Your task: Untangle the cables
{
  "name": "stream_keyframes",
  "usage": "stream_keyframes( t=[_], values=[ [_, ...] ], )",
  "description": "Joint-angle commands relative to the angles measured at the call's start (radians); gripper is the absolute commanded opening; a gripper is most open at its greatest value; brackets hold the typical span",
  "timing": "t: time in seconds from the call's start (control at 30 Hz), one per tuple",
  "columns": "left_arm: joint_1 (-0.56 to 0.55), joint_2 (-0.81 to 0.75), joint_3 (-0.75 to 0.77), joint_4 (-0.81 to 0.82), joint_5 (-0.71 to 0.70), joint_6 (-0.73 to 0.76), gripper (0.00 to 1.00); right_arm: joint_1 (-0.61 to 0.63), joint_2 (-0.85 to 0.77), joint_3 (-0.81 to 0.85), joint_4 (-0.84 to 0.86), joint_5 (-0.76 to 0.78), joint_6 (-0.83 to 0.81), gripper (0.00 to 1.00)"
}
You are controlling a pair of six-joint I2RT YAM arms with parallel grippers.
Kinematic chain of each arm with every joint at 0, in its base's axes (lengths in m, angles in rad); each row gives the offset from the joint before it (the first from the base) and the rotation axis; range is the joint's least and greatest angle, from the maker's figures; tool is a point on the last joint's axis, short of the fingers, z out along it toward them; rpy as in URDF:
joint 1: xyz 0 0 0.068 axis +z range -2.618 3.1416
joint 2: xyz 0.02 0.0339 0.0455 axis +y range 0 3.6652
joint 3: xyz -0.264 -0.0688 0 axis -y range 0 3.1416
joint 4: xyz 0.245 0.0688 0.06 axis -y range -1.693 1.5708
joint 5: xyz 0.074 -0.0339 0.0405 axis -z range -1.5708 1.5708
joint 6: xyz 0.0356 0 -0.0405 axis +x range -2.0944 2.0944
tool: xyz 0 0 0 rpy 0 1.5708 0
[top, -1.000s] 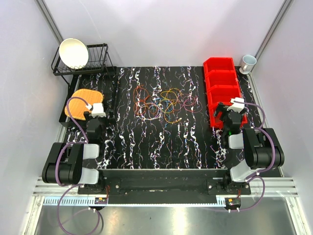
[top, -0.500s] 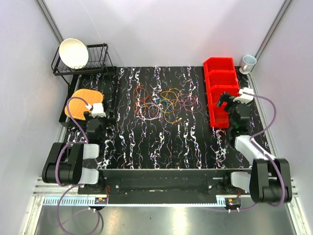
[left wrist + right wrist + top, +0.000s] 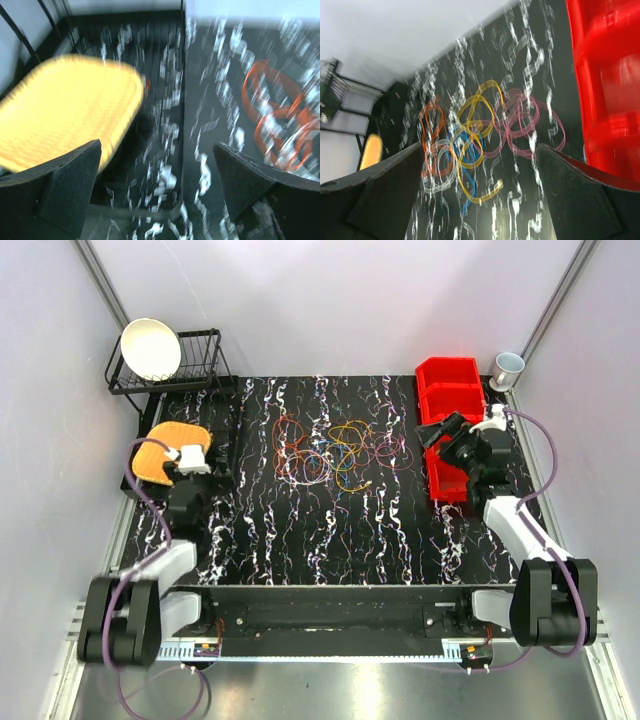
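Note:
The cables (image 3: 335, 452) lie in a loose tangle of thin red, orange, yellow, blue and purple loops on the black marbled mat (image 3: 330, 530), at its far middle. The right wrist view shows them ahead (image 3: 480, 135); the left wrist view shows only blurred orange loops (image 3: 277, 120) at the right. My left gripper (image 3: 200, 468) is open and empty at the mat's left edge, well left of the cables. My right gripper (image 3: 445, 432) is open and empty, raised by the red bins, right of the cables.
Red stacked bins (image 3: 452, 410) stand at the right. A white cup (image 3: 507, 368) sits in the far right corner. A black dish rack (image 3: 190, 365) holds a white bowl (image 3: 151, 348) at the far left. An orange-yellow mat (image 3: 165, 445) lies beside my left gripper.
My right arm has stretched forward and swung its gripper left towards the cables, over the red bins. My left arm has raised its gripper a little. The cables have not moved.

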Motion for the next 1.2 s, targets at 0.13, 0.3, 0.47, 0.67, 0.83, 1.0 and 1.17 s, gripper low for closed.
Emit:
stream_keyframes(
  t=[0.13, 0.3, 0.47, 0.67, 0.83, 1.0, 1.17],
  values=[
    [-0.012, -0.367, 0.248, -0.534, 0.039, -0.362, 0.99, 0.046, -0.075, 0.212, -0.347, -0.007, -0.055, 1.00],
    [-0.013, -0.397, 0.579, -1.127, 0.068, -0.587, 0.99, 0.086, -0.135, 0.275, -0.480, 0.034, -0.047, 1.00],
    [0.049, -0.348, 0.670, -1.434, 0.189, -0.651, 0.99, 0.111, -0.166, 0.235, -0.462, -0.048, 0.082, 1.00],
    [0.023, -0.348, 0.649, -1.426, 0.296, -0.588, 0.99, 0.210, -0.152, 0.236, -0.572, -0.049, 0.047, 1.00],
    [-0.206, -0.239, 0.679, -1.426, 0.165, -0.583, 0.99, 0.259, -0.163, 0.196, -0.591, -0.024, 0.046, 1.00],
    [-0.363, -0.059, 0.765, -1.419, 0.048, -0.580, 0.98, 0.258, -0.157, 0.205, -0.611, -0.020, 0.040, 1.00],
    [-0.379, 0.097, 0.822, -1.361, 0.034, -0.542, 0.95, 0.258, -0.154, 0.245, -0.660, -0.007, 0.024, 1.00]
  ],
)
